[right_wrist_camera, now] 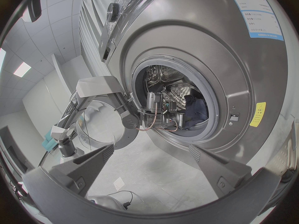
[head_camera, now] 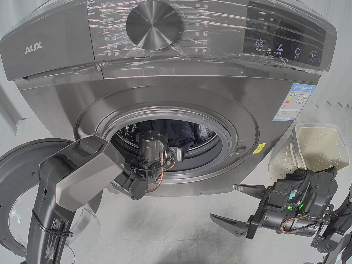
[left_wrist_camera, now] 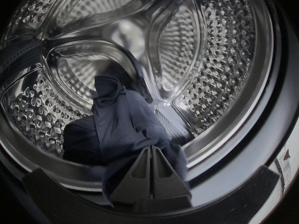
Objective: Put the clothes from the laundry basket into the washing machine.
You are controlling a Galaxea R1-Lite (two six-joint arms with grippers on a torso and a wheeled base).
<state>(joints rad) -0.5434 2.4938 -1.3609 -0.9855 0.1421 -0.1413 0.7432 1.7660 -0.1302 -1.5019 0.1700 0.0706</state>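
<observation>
**Step in hand** — judged to be leaving a garment inside the washer (head_camera: 205, 92).
- Washer mouth: wide and round. Any withdrawal is best run straight back through its middle, clear of its rim.
- Cloth (left_wrist_camera: 124, 122): heaped on the drum (left_wrist_camera: 218, 47) floor just inside the mouth, with part draped toward the lip. It likely wants pushing deeper, or it may trail out.
- Left gripper (left_wrist_camera: 151, 150): inside the mouth, fingers (left_wrist_camera: 140, 171) pressed together in front of the cloth. No fabric shows between them.
- Right gripper (head_camera: 223, 202): low before the washer, spread wide, holding nothing.

**Materials**
- Washer — curved front of brushed grey metal, panel (head_camera: 220, 37) under wrinkled clear film, machined round dial (head_camera: 154, 24).
- Door (head_camera: 18, 173): open on the robot's left, a dark ring around a clear bowl.
- Drum: bright steel, embossed and perforated, with smooth raised paddles (left_wrist_camera: 174, 47).
- Basket (head_camera: 322, 147): cream plastic with perforated walls, beside the washer on the robot's right. No clothes are visible in the part shown.
- Cloth: dark blue, soft, limp and deeply creased.
- Gripper fingers: dark, rigid and wedge-shaped.
</observation>
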